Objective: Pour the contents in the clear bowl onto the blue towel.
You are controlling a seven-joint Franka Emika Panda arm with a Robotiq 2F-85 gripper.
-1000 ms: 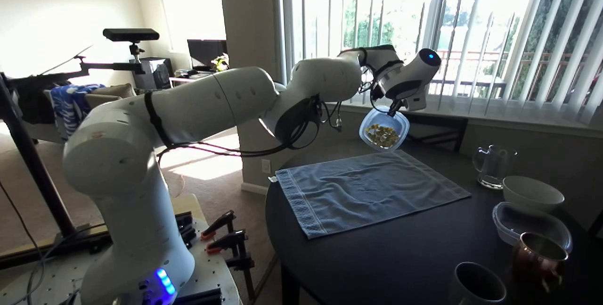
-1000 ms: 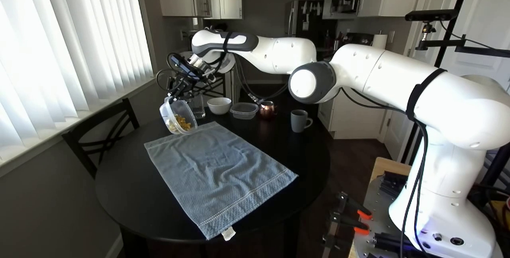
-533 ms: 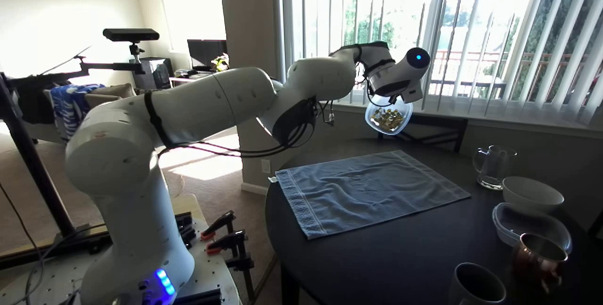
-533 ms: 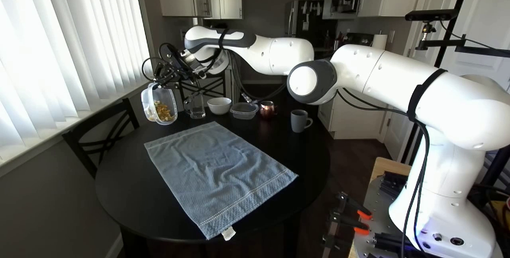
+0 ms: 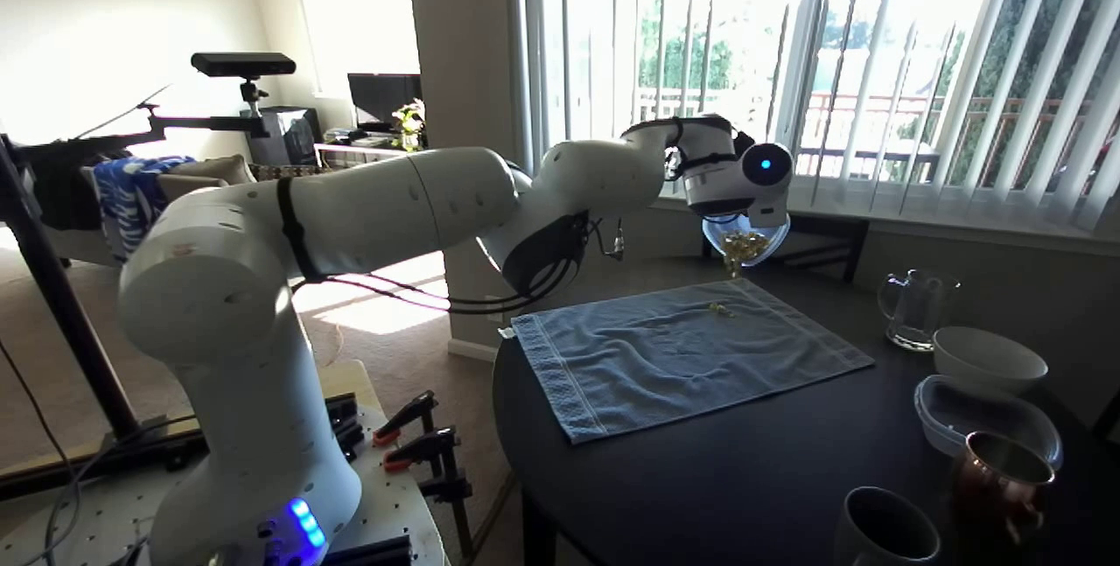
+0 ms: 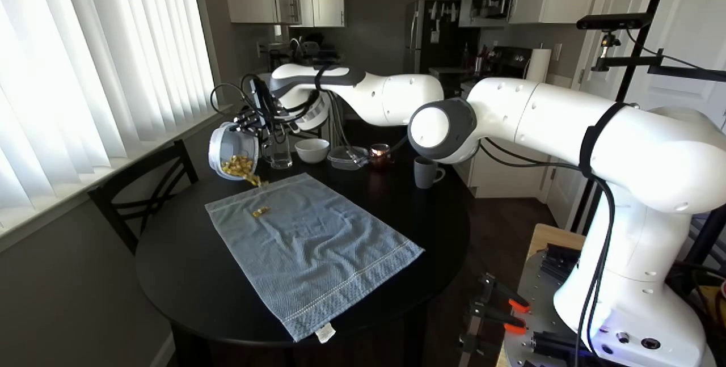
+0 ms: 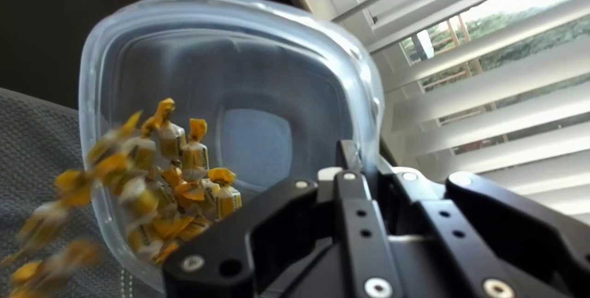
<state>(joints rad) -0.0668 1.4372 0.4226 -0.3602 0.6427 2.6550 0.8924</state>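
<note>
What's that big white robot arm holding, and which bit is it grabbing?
The black two-fingered gripper holds the clear rounded-square plastic bowl, pinching it by one side of its pale rim.

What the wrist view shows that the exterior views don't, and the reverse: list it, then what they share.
Wrist view only: the yellow-and-white of the candy wrappers, and the claw pinching the clear bowl with a finger on each side of its wall.
Exterior views only, among other things: the white arm, glass mug, white bowl, copper mug and grey mug.
Both: the bowl tipped, yellow candies spilling out, the blue towel and the window blinds.
</note>
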